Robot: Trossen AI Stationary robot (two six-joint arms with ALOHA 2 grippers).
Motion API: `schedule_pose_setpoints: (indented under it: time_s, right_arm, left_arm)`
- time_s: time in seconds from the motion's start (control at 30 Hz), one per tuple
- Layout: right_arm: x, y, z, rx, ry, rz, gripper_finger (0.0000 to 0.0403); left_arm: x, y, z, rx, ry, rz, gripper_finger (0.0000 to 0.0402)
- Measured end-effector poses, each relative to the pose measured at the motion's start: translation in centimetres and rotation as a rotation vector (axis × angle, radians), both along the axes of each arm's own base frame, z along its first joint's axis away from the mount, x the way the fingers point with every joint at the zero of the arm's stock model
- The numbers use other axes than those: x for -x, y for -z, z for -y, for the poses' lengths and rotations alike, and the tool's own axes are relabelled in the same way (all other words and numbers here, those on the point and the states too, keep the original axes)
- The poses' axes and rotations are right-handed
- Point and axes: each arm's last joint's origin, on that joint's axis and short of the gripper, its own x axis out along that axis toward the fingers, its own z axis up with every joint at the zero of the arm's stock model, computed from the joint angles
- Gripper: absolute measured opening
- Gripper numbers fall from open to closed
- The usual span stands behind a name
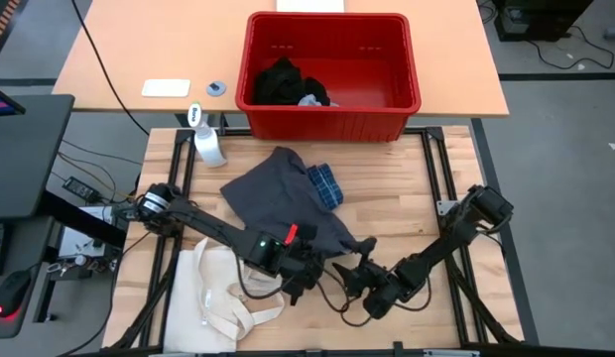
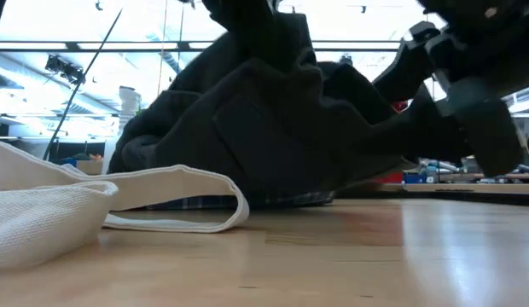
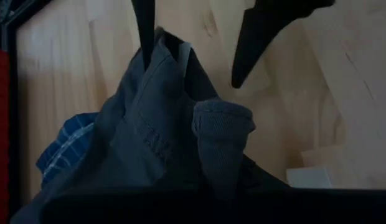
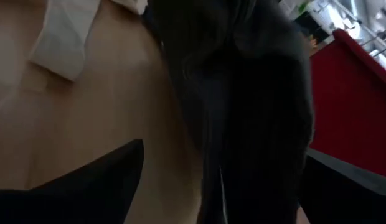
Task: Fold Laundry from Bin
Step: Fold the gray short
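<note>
Pinching the dark grey piece (image 1: pixel 283 198) in the left gripper (image 1: pixel 300 270) near-side, right gripper (image 1: pixel 355 266) gaping wide beside it, best grabbing the hem squarely.

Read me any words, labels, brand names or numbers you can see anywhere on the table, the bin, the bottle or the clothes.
None can be read.
The spray bottle has a dark mark on its head, too small to read.
The white card and the round disc beside it show no legible text.
The red bin, the grey garment and the canvas tote show no visible print.
</note>
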Motion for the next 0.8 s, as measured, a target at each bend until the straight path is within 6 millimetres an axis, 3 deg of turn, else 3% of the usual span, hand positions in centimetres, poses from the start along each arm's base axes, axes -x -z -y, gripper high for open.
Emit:
schedule_pose_setpoints:
  time_s: [0.23, 0.37, 0.47, 0.57, 0.67, 0.7, 0.8]
  right_arm:
    - [-0.2, 0.0, 1.2, 0.085, 0.106, 0.032, 0.0376]
    - [-0.5, 0.1, 1.5, 0.041, 0.078, -0.006, 0.0344]
    - [-0.5, 0.3, 1.9, 0.031, 0.084, -0.030, 0.0279]
    - [-0.5, 0.0, 1.9, 0.086, 0.087, -0.033, 0.0177]
    - [-0.7, -1.7, 1.3, 0.160, 0.058, -0.043, 0.0056]
    - [-0.9, -2.7, 1.1, 0.179, 0.038, -0.051, 0.0032]
    - [-1.7, -6.8, 0.4, 0.197, -0.001, -0.022, 0.0031]
  left_arm:
    - [0.7, -0.9, 0.4, 0.011, -0.001, 0.021, 0.0018]
    - [0.9, -1.4, 0.4, 0.014, -0.004, 0.035, 0.0019]
    - [1.0, -1.6, 0.4, 0.013, -0.010, 0.047, 0.0019]
    - [1.3, -2.2, 0.2, 0.017, -0.009, 0.057, 0.0020]
    - [2.3, -3.9, 0.0, 0.034, -0.001, 0.087, 0.0020]
    - [2.7, -4.7, 0.0, 0.042, 0.006, 0.107, 0.0020]
    - [4.3, -7.3, -0.3, 0.079, 0.043, 0.171, 0.0020]
